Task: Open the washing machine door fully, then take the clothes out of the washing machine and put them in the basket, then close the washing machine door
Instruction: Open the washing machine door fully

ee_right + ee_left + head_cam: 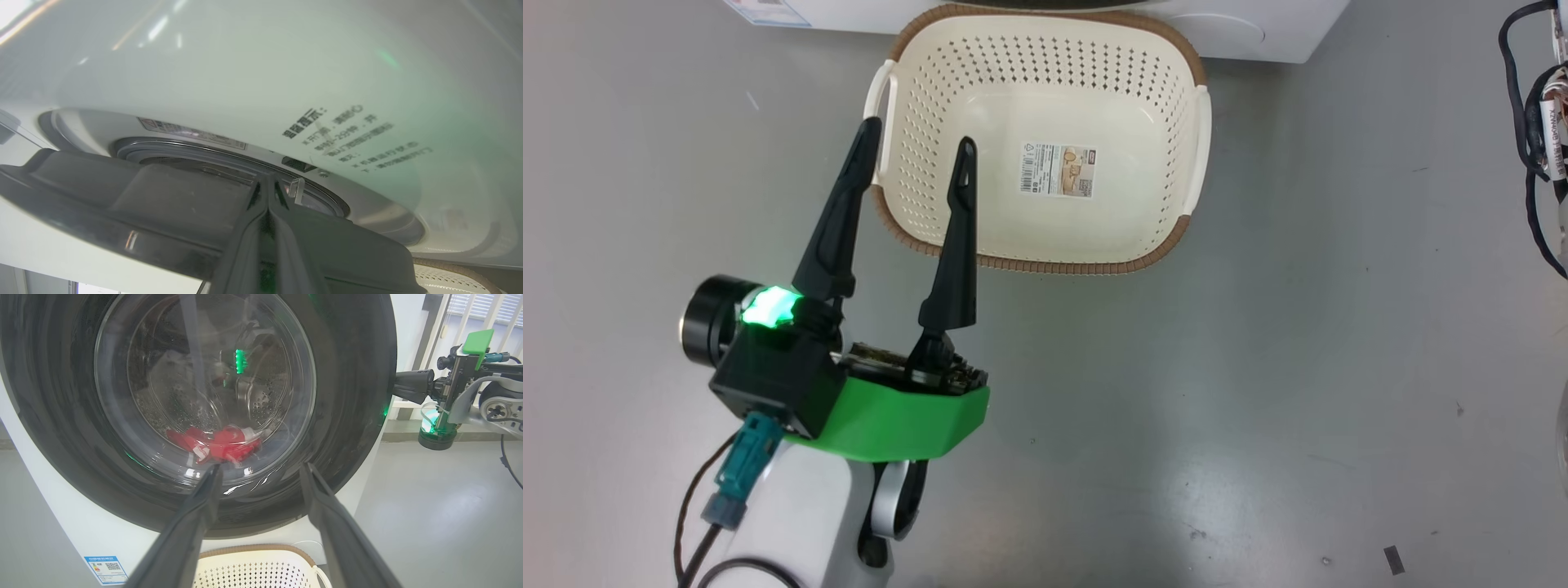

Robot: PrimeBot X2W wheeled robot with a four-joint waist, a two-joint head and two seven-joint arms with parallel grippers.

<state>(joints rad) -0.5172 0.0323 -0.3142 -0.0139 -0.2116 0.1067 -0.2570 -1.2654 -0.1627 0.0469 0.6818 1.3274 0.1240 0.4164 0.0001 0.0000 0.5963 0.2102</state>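
At the latch-side edge of the washing machine door (351, 396), the right end effector (267, 179) sits with its two fingers pressed together and nothing between them. Its tips are at the gap where the door rim meets the white front of the washing machine (61, 535). Whether the tips are behind the rim or only against it cannot be told. The door stands slightly ajar: behind it, the latch slot (297, 164) and the door's small catch (297, 188) are apart. The step in hand is judged to be the full opening of the door.

Recommended procedure:
1. Hook the closed fingers behind the door rim. A spread pair would probably slip on the glossy surface.
2. Pull along the door's arc about its hinge, not straight outward, so the tips do not slide off.
3. Carry the swing to the end of travel. A half-open door would obstruct the reach to the clothes (220, 443), which lie behind the door glass, low in the drum.

The left end effector (920, 135), fingers spread and holding nothing, faces the door from the front. The basket (1045, 265) stands on the floor below the door. Hold the left arm clear of the door's sweep.
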